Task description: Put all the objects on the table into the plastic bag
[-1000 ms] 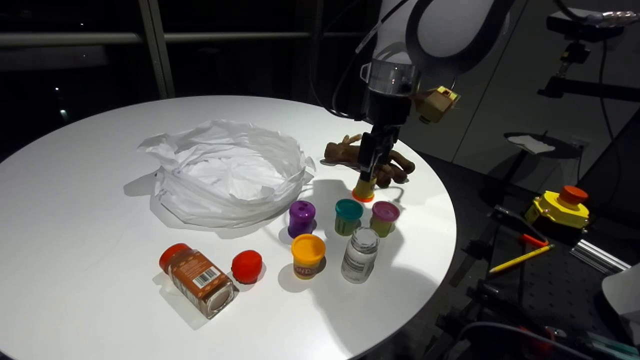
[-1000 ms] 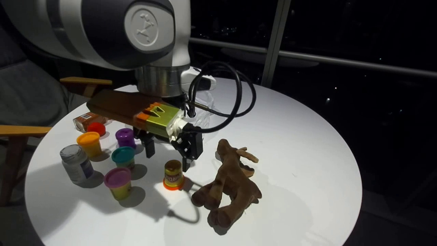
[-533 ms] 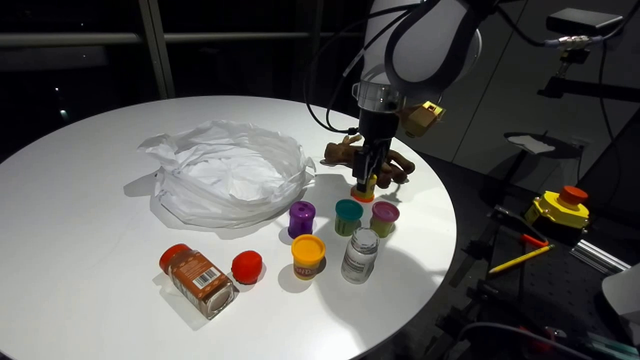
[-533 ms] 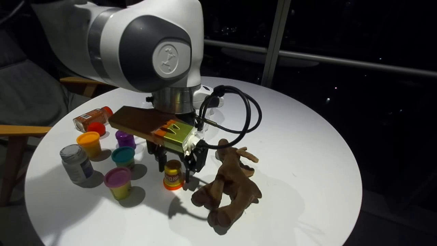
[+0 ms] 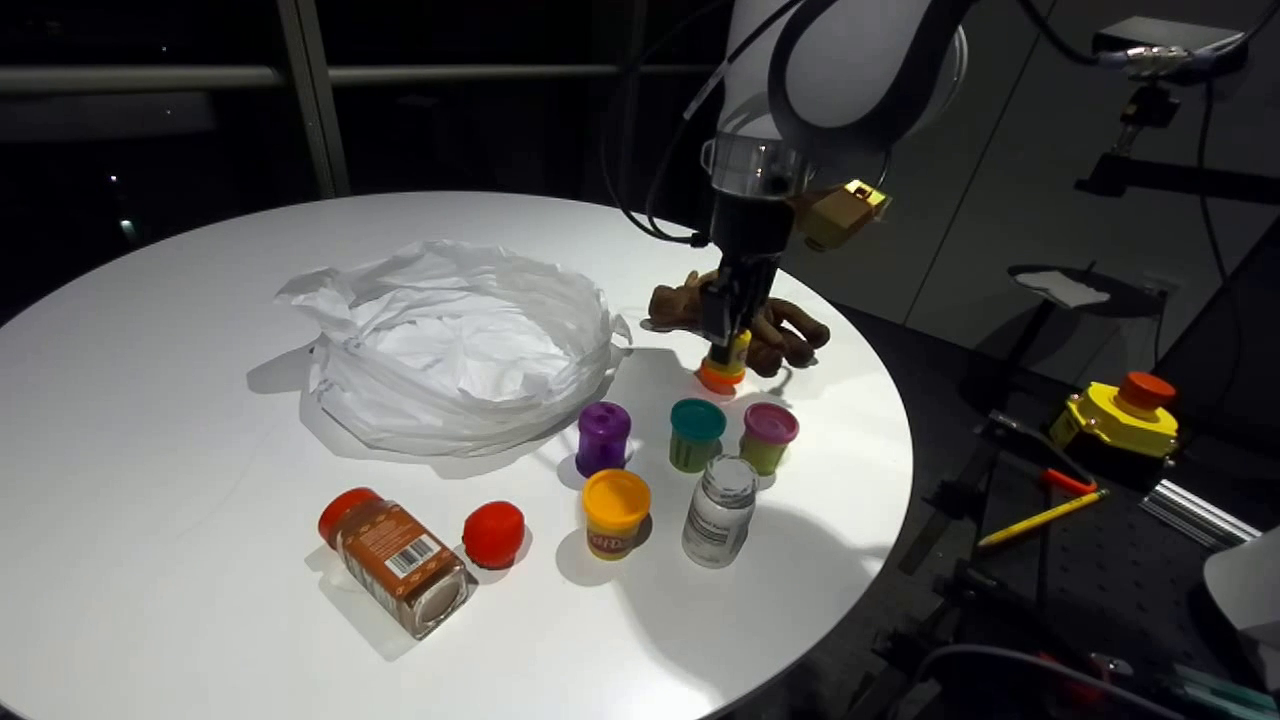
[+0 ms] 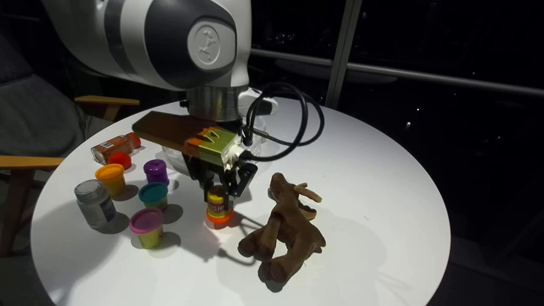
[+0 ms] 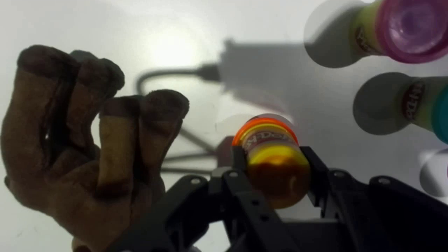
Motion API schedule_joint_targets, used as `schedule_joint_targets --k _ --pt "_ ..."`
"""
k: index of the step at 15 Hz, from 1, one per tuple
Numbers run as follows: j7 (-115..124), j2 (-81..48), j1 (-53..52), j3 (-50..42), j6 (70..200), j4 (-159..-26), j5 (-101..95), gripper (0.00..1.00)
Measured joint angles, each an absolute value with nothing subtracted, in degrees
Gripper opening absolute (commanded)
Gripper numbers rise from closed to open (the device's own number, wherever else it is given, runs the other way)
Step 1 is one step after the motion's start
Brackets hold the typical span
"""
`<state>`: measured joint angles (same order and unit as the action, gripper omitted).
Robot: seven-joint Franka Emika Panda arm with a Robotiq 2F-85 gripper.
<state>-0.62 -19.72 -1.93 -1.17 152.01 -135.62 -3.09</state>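
Note:
My gripper [image 7: 274, 154] is shut on an upside-down yellow tub [image 7: 276, 161] with an orange lid, fingers on either side. In an exterior view the tub [image 6: 217, 209] hangs slightly above the table. The white plastic bag [image 5: 420, 420] lies wide-mouthed on the table. Around it stand a purple tub [image 5: 603, 440], a teal-lidded tub [image 5: 697, 437], a pink-lidded tub [image 5: 768, 440], an orange-lidded tub [image 5: 615, 512] and a clear bottle [image 5: 717, 515]. A red ball [image 5: 493, 533] sits beside a spice jar [image 5: 395, 558] on its side. A brown plush animal [image 6: 293, 225] lies near my gripper.
The round white table [image 6: 374, 204] has its edge beyond the plush animal. The teal and pink tubs stand close to the held tub. A looped black cable [image 6: 304, 119] hangs from my wrist. A chair [image 6: 34, 119] stands beside the table.
My gripper came down around the yellow tub and closed on it. Since half a second ago it has risen a little, and the tub has come up off the table with it.

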Motion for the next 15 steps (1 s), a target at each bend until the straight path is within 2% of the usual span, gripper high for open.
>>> schedule_joint_targets --k 7,15 --pt "17.4 -15.1 -11.1 -0.5 140.9 -122.6 -10.3 0.14" --pt "21.7 -35.3 -13.1 -2.0 146.3 -105.5 -12.7 0.14"
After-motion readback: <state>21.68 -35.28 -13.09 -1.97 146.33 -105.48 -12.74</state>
